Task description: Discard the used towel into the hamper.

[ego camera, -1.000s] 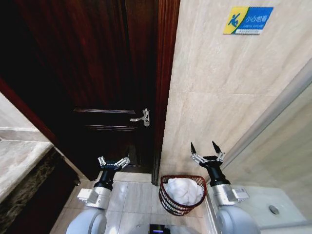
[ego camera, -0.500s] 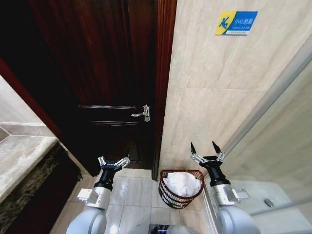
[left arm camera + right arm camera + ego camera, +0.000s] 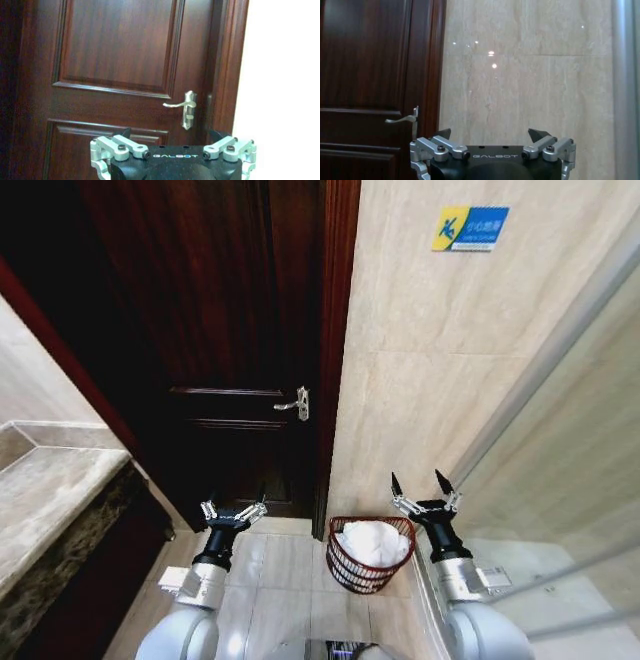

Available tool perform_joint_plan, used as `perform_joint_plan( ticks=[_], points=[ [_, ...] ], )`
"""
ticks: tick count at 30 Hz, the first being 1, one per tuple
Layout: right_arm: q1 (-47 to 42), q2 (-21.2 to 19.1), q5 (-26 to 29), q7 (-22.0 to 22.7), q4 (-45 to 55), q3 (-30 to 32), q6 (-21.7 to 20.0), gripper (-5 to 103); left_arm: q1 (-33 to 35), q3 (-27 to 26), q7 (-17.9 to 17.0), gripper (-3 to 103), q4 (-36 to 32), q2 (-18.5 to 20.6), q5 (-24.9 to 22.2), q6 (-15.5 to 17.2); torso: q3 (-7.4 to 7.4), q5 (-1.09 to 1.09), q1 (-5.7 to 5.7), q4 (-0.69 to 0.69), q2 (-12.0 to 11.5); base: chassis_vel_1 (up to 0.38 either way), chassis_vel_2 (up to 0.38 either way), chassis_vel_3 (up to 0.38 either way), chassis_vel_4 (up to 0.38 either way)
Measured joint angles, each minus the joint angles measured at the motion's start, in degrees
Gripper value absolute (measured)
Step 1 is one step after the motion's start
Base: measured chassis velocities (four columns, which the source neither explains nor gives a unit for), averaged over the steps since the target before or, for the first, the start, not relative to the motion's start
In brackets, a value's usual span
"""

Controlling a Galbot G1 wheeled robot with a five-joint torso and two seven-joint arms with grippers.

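**Towel sits in the hamper, both arms held up**

The hamper (image 3: 371,554) stands on the tiled floor (image 3: 282,575), close to the beige stone wall (image 3: 420,380). It is a small round basket made of reddish-brown wire. It sits between the two arms, nearer to the right one. The white towel (image 3: 369,542) lies bunched up inside the hamper and fills most of it.

The left end effector (image 3: 233,511) is held up in front of the dark wooden door (image 3: 210,330). Its fingers are spread apart and hold nothing. From the left wrist view, the left end effector (image 3: 170,132) points at the door, with the silver door handle (image 3: 184,109) just above it.

The right end effector (image 3: 422,482) is held up beside the hamper, just to its right and a bit higher. Its two dark fingertips (image 3: 395,481) are spread wide and hold nothing. It does not touch the hamper or the towel. From the right wrist view, the right end effector (image 3: 490,132) points at the stone wall, with the door and its handle off to one side.

A blue and yellow sign (image 3: 470,228) is stuck high on the wall. A stone desk (image 3: 45,500) shows at the left edge of the head view.
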Motion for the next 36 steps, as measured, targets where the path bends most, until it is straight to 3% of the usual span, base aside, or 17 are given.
perform_joint_plan(
  ticks=[36],
  points=[
    [0.0, 0.0, 0.0, 0.0, 0.0, 0.0, 0.0, 100, 0.0, 0.0, 0.0, 100, 0.0, 0.0, 0.0, 0.0, 0.0, -0.02, -0.02, 0.0, 0.0, 0.252, -0.26, -0.253, 0.259]
  ],
)
